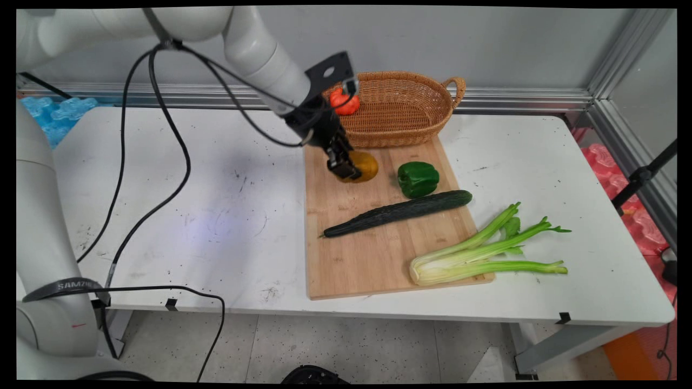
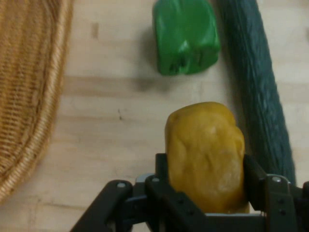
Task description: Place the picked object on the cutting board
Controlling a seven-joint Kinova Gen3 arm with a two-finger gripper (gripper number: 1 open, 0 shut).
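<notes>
On the wooden cutting board (image 1: 378, 237), near its far left corner, the tool (image 1: 346, 168) partly covers a yellow pepper (image 1: 366, 165), so that in the main view only the pepper's right side shows past the black fingers; in the hand view the pepper's lower end is cut off by the linkage and the picture's bottom edge. A red tomato-like thing (image 1: 344, 101) in the wicker basket (image 1: 403, 111) is half hidden behind the arm's black bracket, and what it is exactly is hard to tell. The tool (image 2: 206, 181) stands narrowed about the yellow pepper (image 2: 205, 154), one finger (image 2: 161, 169) against each flank, the pepper filling the gap between them and resting on the board. Just beyond the pepper in the hand view lies a green bell pepper (image 2: 186, 36), apart from it, and a long dark cucumber (image 2: 260, 92) runs along the side, near the yellow pepper and perhaps touching its edge. The basket (image 2: 29, 87) sits close on the other side, its rim touching the board's far edge in the main view. A bunch of celery (image 1: 481, 251) lies across the board's near right corner, its stalks reaching out over the white desk (image 1: 216, 216). Bare board lies between cucumber and near edge, and the desk's left half is open but for hanging black cables (image 1: 162, 162)
</notes>
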